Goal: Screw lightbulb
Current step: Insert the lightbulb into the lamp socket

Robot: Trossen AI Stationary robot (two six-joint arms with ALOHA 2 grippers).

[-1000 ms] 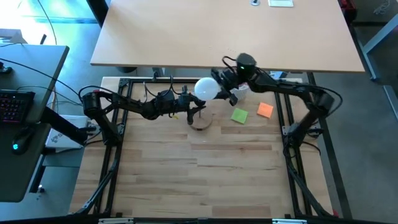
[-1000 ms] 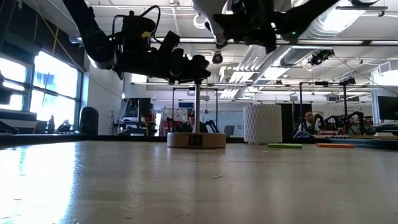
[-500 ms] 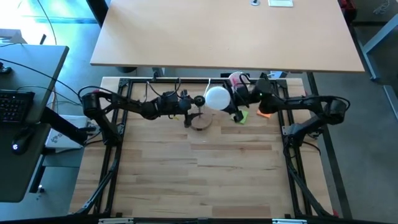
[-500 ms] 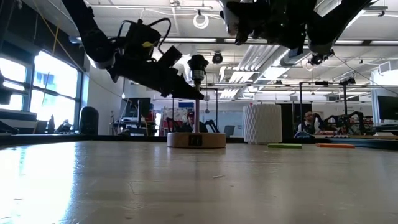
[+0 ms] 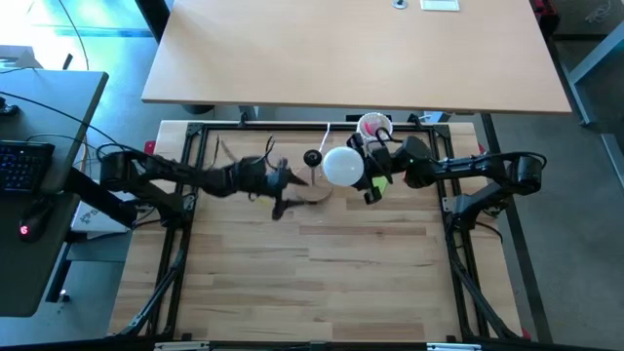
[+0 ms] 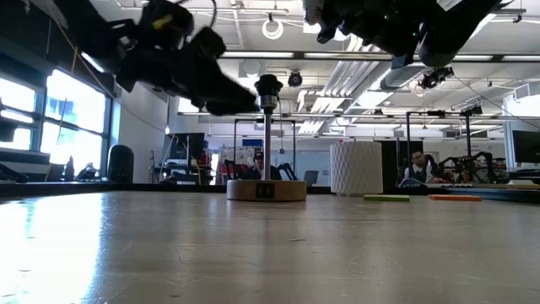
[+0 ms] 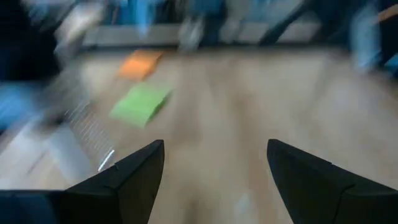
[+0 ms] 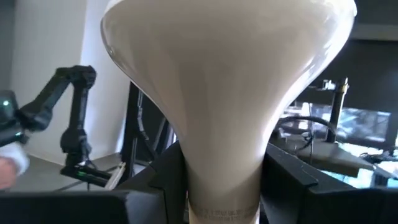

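Bulb carried toward socket

Our right end effector [image 5: 363, 175] pinches the bulb [image 5: 342, 166] by its neck, base free for threading; left end effector [image 7: 214, 180] is spread, empty.

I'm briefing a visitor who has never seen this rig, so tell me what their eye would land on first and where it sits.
The white lightbulb stands out at once, held in the right gripper above the far middle of the table, just right of the black socket on its round wooden base. The left gripper hangs open beside the socket, on its left. Green and orange sticky notes add colour further right.
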